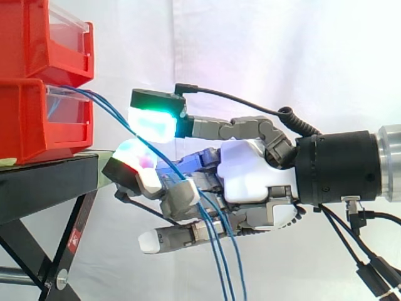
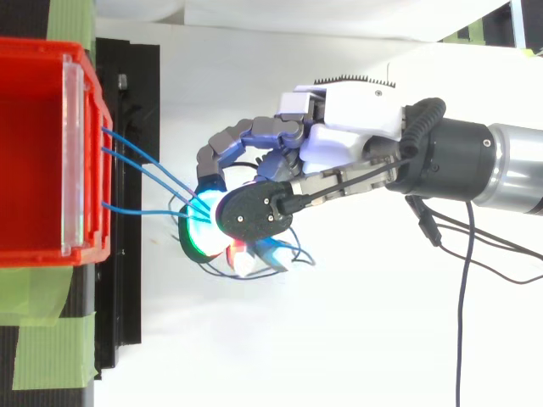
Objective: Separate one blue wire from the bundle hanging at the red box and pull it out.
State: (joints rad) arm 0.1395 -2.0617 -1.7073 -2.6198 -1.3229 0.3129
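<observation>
3 blue wires (image 2: 140, 170) leave the lower red box (image 1: 31, 125) at 9 o'clock and drop toward 5 o'clock through the robot hand (image 1: 250, 172), whose curled fingers pinch them.

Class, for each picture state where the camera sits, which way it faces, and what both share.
Side view: beside the stand, looking level across; hand and wrist at right, red bins left.
Top view: above, looking down; hand comes from the right toward the red bin.
Shared: the hand closed on blue wires.
</observation>
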